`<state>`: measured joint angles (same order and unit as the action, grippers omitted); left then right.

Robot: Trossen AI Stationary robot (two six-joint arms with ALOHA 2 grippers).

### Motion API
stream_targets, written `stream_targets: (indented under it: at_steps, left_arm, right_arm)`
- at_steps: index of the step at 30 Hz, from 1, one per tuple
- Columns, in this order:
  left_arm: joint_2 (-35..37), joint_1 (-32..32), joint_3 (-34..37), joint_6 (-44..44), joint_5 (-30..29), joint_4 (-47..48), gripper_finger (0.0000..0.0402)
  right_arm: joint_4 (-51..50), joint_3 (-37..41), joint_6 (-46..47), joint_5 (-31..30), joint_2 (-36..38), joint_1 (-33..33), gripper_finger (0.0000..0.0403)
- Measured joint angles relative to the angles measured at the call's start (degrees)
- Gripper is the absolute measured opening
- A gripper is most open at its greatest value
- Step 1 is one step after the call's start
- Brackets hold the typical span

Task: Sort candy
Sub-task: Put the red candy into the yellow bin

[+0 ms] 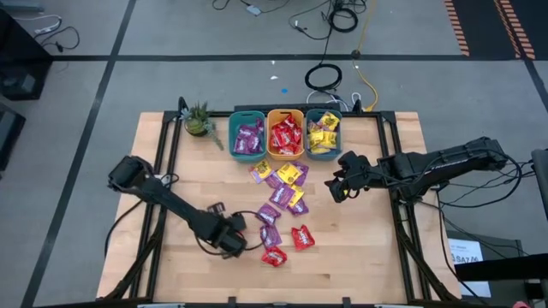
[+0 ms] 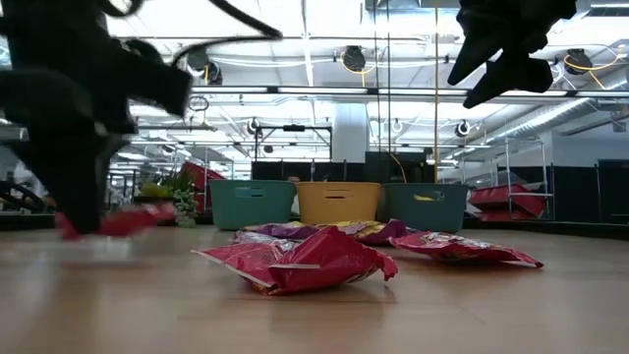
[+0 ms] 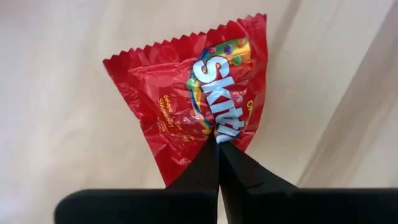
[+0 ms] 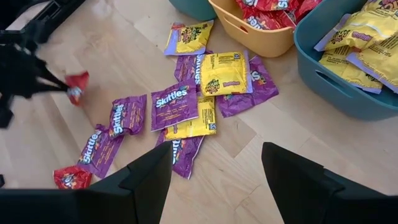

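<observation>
Loose candy packets (image 1: 282,184) in purple and yellow lie on the table in front of three bins, with two red ones (image 1: 301,237) nearer the near edge. My left gripper (image 1: 233,239) is near the table's near edge, left of these, shut on a red Skittles packet (image 3: 193,99). My right gripper (image 1: 336,186) hangs open above the table, right of the pile and near the right-hand bin; its fingers (image 4: 149,174) stand partly apart over bare wood beside the loose packets (image 4: 186,106). My left gripper pinches the red packet between its two shut fingertips (image 3: 208,155), on the wrapper's face near one edge, by the end of the white lettering (image 3: 227,127). The rest of the packet spreads out beyond the fingertips. In the low view the packet (image 2: 118,221) hangs just above the table.
At the far edge stand a teal bin (image 1: 248,134) with purple packets, an orange bin (image 1: 285,134) with red ones and a teal bin (image 1: 324,133) with yellow ones. A small potted plant (image 1: 199,120) stands left of them. Bare wood lies left and right of the pile.
</observation>
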<state>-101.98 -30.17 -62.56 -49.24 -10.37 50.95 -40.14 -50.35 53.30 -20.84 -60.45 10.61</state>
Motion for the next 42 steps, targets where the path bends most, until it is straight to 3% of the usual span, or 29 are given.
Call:
stream_targets:
  at_steps: [3,9,12,17,21,27,36,42]
  left_arm:
    - [4.0,0.1,-0.1,2.0,-0.5,8.0,0.0004]
    - [13.1,6.1,-0.2,3.2,-6.4,11.0,0.0003]
    - [17.4,13.8,-0.2,6.0,-8.9,6.9,0.0003]
    - [19.4,29.0,-0.5,23.6,-6.0,-9.5,0.0002]
    - [15.0,39.9,-4.7,36.7,-0.9,-17.3,0.0002]
    - [2.4,50.5,-17.2,48.2,2.3,-17.2,0.0002]
    - [-11.8,56.2,-35.2,54.5,4.1,-13.9,0.0079]
    - [-15.2,57.2,-40.8,56.3,5.8,-11.4,0.0125]
  right_arm:
    - [0.0,0.0,-0.1,0.2,0.0,0.0,0.0238]
    - [0.0,0.0,-0.4,0.1,0.0,0.0,0.0238]
    - [0.0,0.0,-1.1,-0.1,0.0,0.0,0.0238]
    - [0.0,0.0,-1.0,-1.7,0.0,0.0,0.0238]
    - [0.1,0.0,0.6,-4.2,0.0,-0.1,0.0238]
    - [0.2,0.0,2.6,-6.3,0.0,-0.1,0.0238]
    - [0.2,0.0,8.9,-6.4,0.0,-0.9,0.0238]
    - [0.2,0.0,11.5,-6.4,0.0,-0.9,0.0238]
